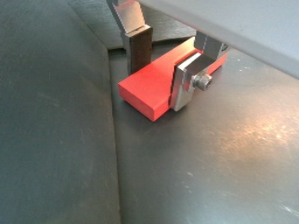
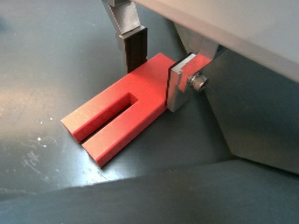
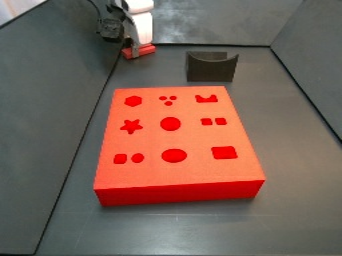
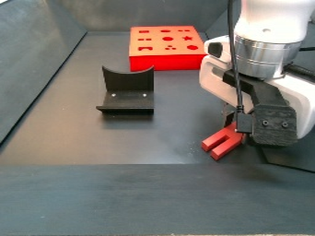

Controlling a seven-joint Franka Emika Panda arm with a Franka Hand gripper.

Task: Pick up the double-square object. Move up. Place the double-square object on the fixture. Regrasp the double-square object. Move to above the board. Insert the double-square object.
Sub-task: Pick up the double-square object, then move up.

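Your gripper [image 2: 158, 66] sits low over the peg [image 2: 114, 112] on the floor, fingers straddling one end, clamped on it. Grip that far off-centre and it tilts on lift, well short of the fixture [image 4: 125, 90] at ten o'clock.

The gripper [image 4: 234, 125] is seen lowered to the dark floor at the near right, its fingers set about the rear end of the double-square object [image 4: 222, 141], which lies flat with its grooved end toward the camera. The fixture [image 4: 125, 90] stands well apart, the board [image 4: 169, 46] beyond it.
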